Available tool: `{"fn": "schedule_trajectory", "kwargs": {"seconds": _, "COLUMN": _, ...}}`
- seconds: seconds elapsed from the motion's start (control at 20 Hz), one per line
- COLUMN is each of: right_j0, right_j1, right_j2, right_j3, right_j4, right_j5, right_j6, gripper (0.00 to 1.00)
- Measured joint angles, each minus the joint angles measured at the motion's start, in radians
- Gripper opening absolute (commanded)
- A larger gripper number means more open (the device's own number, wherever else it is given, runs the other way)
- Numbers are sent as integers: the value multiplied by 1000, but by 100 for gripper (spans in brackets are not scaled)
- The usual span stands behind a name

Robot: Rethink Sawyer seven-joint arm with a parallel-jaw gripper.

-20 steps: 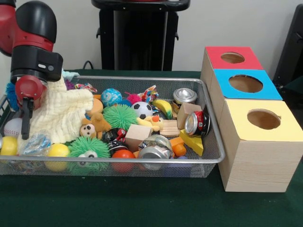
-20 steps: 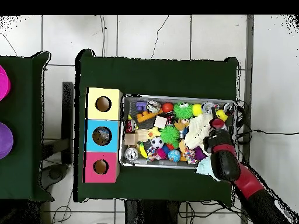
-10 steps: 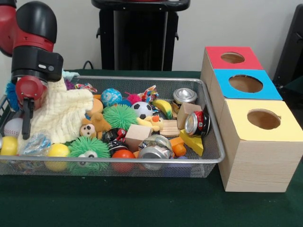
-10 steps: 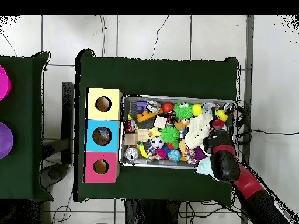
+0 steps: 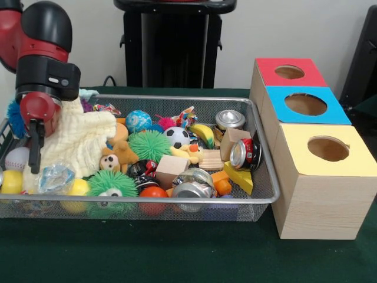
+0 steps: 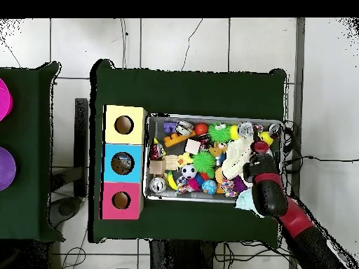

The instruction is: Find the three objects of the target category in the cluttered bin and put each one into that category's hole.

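Note:
A wire mesh bin [image 5: 247, 211] holds a jumble of toys. My gripper [image 5: 36, 165] hangs at its left end, against a cream cloth [image 5: 76, 141] and just above a crumpled clear plastic piece [image 5: 56, 177]. Cans lie at the bin's right: a silver one [image 5: 230, 119], a red one [image 5: 246, 153] and a crushed one [image 5: 191, 184]. Wooden blocks [image 5: 172, 168], a soccer ball [image 5: 177, 137] and green fuzzy balls [image 5: 149, 145] fill the middle. Beside the bin stand a red box [image 5: 288, 72], a blue box [image 5: 305, 105] and a yellow box [image 5: 327, 148], each with a round hole. From overhead, the gripper [image 6: 260, 149] is over the bin's right end [image 6: 280, 140].
Yellow balls [image 5: 10, 181] and a white baseball [image 5: 15, 158] lie around the gripper. The bin's left wall is close to the arm. A black stand [image 5: 171, 47] rises behind the bin. Green cloth covers the table [image 5: 177, 253].
The clear plastic piece has shifted right, toward the front green fuzzy ball, which moved slightly too. The arm has edged a little to the right.

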Motion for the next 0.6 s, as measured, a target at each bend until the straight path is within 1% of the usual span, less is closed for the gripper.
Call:
{"fn": "schedule_trajectory", "kwargs": {"seconds": 0.35, "right_j0": -20, "right_j1": 17, "right_j2": 55, "right_j3": 27, "right_j4": 0, "right_j5": 0, "right_j6": 0, "gripper": 100}}
{"fn": "schedule_trajectory", "kwargs": {"seconds": 0.6, "right_j0": -50, "right_j1": 55, "right_j2": 118, "right_j3": 41, "right_j4": -15, "right_j5": 0, "right_j6": 0, "gripper": 100}}
